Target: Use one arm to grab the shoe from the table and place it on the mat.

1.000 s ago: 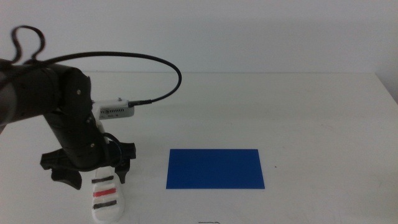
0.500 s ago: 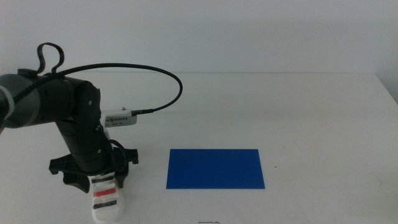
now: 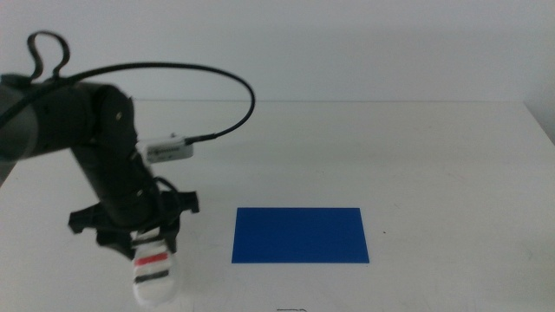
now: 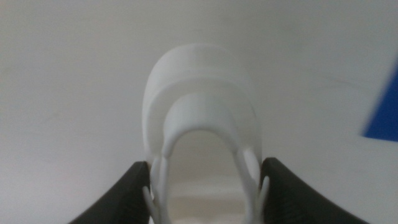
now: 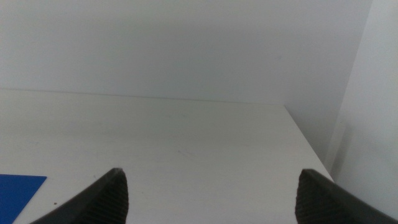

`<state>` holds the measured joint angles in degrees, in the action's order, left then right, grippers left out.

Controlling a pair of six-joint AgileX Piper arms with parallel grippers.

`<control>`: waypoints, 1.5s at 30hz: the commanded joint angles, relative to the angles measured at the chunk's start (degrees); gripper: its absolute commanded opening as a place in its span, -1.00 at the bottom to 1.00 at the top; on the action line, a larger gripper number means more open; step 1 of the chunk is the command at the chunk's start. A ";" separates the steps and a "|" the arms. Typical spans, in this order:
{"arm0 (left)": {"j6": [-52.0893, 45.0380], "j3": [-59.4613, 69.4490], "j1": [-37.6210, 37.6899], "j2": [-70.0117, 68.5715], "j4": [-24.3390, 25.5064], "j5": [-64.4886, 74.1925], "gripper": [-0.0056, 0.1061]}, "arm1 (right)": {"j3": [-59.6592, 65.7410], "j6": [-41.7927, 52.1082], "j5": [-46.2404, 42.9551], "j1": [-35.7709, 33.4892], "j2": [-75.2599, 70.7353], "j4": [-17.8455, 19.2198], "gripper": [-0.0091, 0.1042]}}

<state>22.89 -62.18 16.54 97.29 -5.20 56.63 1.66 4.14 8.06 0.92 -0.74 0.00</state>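
White and chunky-soled, the shoe (image 3: 154, 270) sits between the left gripper (image 3: 139, 234) fingers at the near left of the worktop (image 3: 416, 156), well apart from the deep-blue mat (image 3: 300, 234); the middle view shows its red and black straps. Only the left wrist view shows the shoe's (image 4: 202, 118) open heel with a dark finger (image 4: 127, 196) pressed on each side. Far-right worktop edge appears in the middle view and the right wrist view, where the waiting right gripper (image 5: 211, 193) has its fingers spread wide
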 commanded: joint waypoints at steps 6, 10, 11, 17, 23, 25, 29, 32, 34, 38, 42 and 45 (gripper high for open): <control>1.38 -17.00 8.13 4.36 1.09 8.99 -0.84 | -1.06 0.25 -4.33 -0.09 -1.11 0.51 0.82; 1.38 -28.43 13.51 11.55 1.04 13.65 -0.84 | -1.06 0.25 -4.33 -0.09 -1.11 0.51 0.82; 1.38 -31.35 14.85 13.52 1.04 14.58 -0.84 | -1.06 0.25 -4.33 -0.09 -1.11 0.51 0.82; 1.19 -45.73 20.85 23.23 1.04 19.18 -0.84 | -1.06 0.25 -4.33 -0.09 -1.11 0.51 0.82; -3.08 -49.84 23.05 25.69 1.16 19.06 -0.84 | -1.06 0.25 -4.33 -0.09 -1.11 0.51 0.82; -10.49 -49.84 23.05 25.69 1.69 19.06 -0.84 | -1.06 0.25 -4.33 -0.09 -1.11 0.51 0.82; -35.19 -49.65 23.16 25.69 2.84 19.06 -0.84 | -1.06 0.25 -4.33 -0.09 -1.11 0.51 0.82; -55.65 -49.65 23.53 25.69 2.94 19.06 -0.84 | -1.06 0.25 -4.33 -0.09 -1.11 0.51 0.82; -64.37 -49.65 23.77 25.69 2.36 19.04 -0.84 | -1.06 0.25 -4.33 -0.09 -1.11 0.51 0.82; -73.88 -49.65 23.98 25.69 1.86 19.04 -0.84 | -1.06 0.25 -4.33 -0.09 -1.11 0.51 0.82; -74.05 -49.65 23.98 25.69 1.02 19.04 -0.84 | -1.06 0.25 -4.33 -0.09 -1.11 0.51 0.82; -74.05 -49.65 23.98 25.69 1.02 19.04 -0.84 | -1.06 0.25 -4.33 -0.09 -1.11 0.51 0.82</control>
<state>-50.91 -110.21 40.30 126.70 -3.29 70.00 1.66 4.14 8.06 0.92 -0.74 0.00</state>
